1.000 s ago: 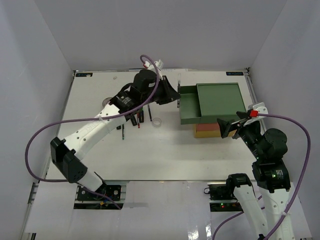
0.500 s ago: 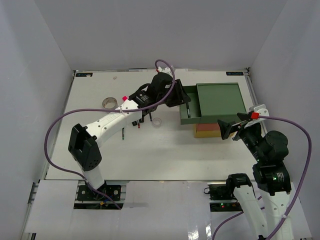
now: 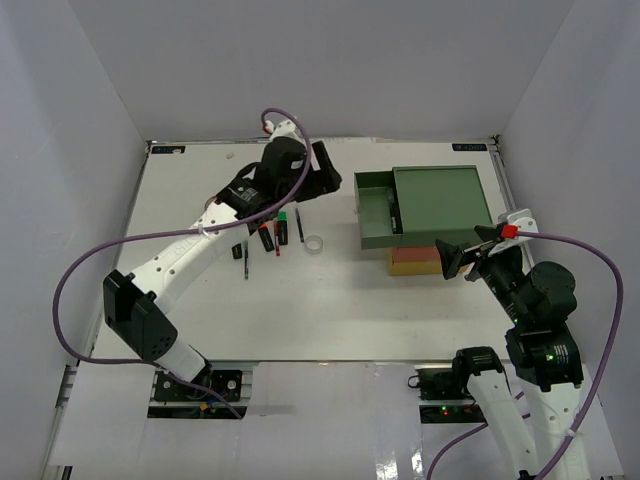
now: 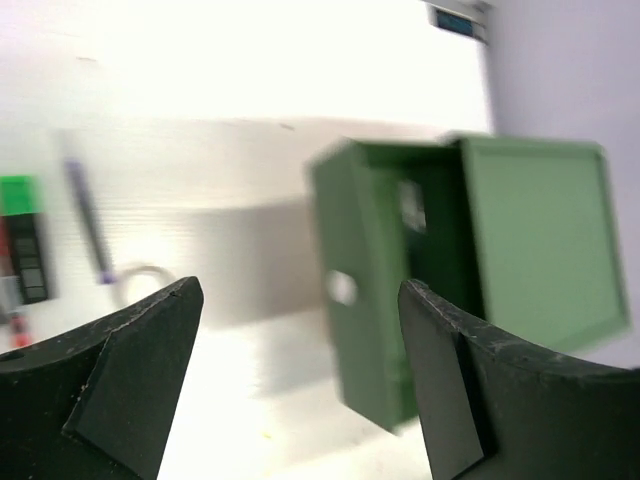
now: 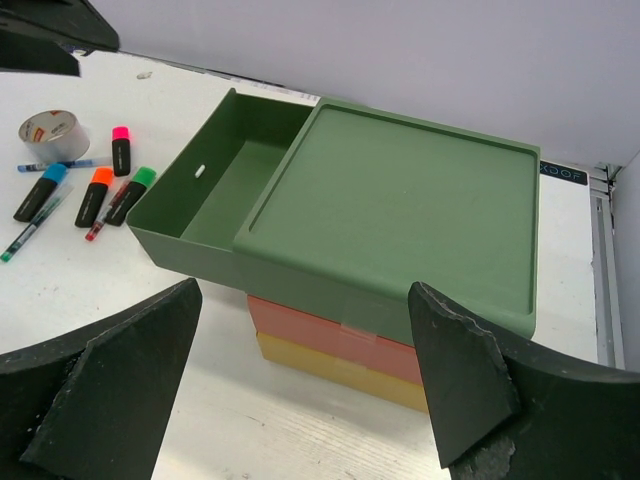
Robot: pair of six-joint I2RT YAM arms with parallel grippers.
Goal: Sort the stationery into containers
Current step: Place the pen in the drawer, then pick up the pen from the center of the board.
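The stationery (image 3: 267, 236) lies loose mid-counter, left of the drawer stack (image 5: 400, 225): highlighters (image 5: 95, 195), pens (image 3: 246, 262) and a white tape roll (image 3: 314, 244), most not yet sorted. Nearest you, by the right edge, your right fingers (image 3: 455, 256) hang wide and empty just before the stack, probably ready to steady it. Its green top drawer (image 5: 205, 205) stands pulled out leftward to take items. Toward the far edge, your left fingers (image 3: 326, 176) gape wide, empty.

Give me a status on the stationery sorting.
Done: the green drawer is pulled open, with what may be one pen inside. In hand: nothing; both the left claw and right claw are open and empty. Left: four highlighters, the grey tape and white tape lie on the table.
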